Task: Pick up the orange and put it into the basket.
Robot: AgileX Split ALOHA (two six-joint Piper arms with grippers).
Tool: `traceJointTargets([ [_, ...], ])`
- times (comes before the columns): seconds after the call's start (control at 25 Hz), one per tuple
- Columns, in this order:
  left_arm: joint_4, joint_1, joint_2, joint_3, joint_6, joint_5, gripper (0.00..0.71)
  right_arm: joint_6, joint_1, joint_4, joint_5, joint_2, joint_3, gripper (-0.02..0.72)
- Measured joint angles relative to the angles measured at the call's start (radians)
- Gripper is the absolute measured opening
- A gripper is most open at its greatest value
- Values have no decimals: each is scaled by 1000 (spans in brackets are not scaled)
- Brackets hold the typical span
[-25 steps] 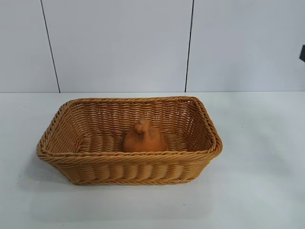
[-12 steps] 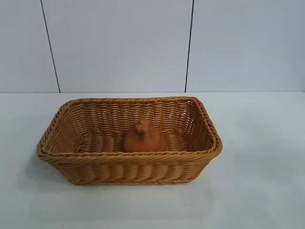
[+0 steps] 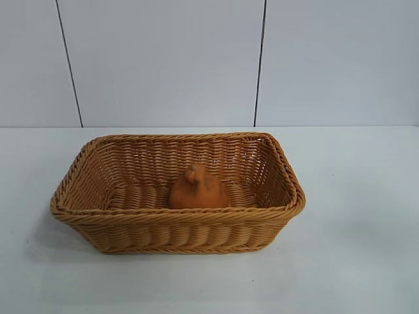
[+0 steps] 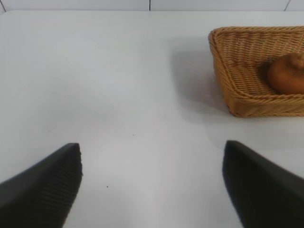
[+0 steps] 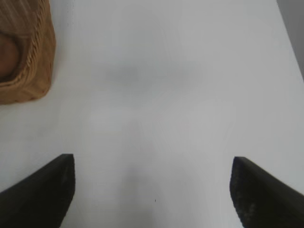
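The orange point(image 3: 198, 189) sits inside the wicker basket point(image 3: 177, 217), near its front wall, knob up. Both arms are out of the exterior view. In the left wrist view my left gripper point(image 4: 152, 154) hangs open over bare table, with the basket point(image 4: 237, 90) and the orange point(image 4: 287, 73) well off to one side. My right gripper point(image 5: 153, 164) is open over bare table too. Its view catches a corner of the basket point(image 5: 33, 71) and a sliver of the orange point(image 5: 7, 54). Neither gripper holds anything.
The white table point(image 3: 353, 229) stretches around the basket on all sides. A pale panelled wall point(image 3: 163, 59) stands behind the table's far edge.
A dark bit of the right arm at the exterior view's right edge one second ago has gone out of view. The basket and orange have not moved.
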Motion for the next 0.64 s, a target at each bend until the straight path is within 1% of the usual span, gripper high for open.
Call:
traceJointTargets([
  [0.28, 0, 0, 0, 0, 0, 0, 580, 0, 0, 0, 0, -198, 1, 610],
  [0.64, 0, 0, 0, 0, 0, 0, 580, 0, 0, 0, 1, -216, 1, 610],
])
